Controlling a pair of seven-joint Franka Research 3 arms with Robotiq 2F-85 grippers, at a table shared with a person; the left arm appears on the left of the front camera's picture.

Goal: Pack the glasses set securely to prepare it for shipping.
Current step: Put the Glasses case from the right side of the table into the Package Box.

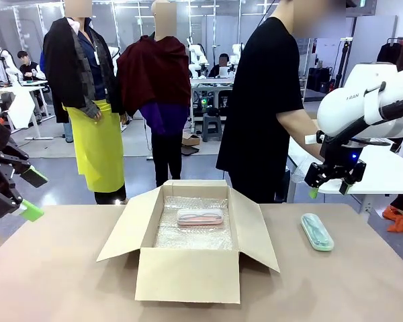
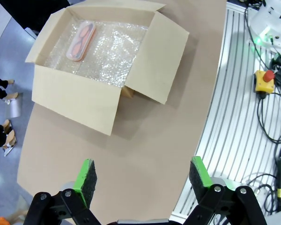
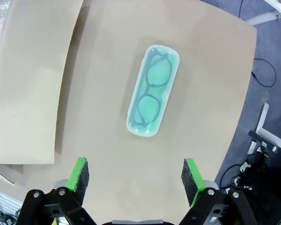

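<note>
2 cases, 1 packed: the pink case (image 1: 199, 216) lies on bubble wrap (image 1: 188, 236) cushioning the open box (image 1: 188, 275). The green case (image 3: 152, 90) lies on the table (image 1: 363, 282) right of it. My right gripper (image 3: 136, 176) hovers above, fingers apart, aligned, I judge, to span its narrow width. My left gripper (image 2: 143, 180), also spread, hangs clear of the box.
</note>
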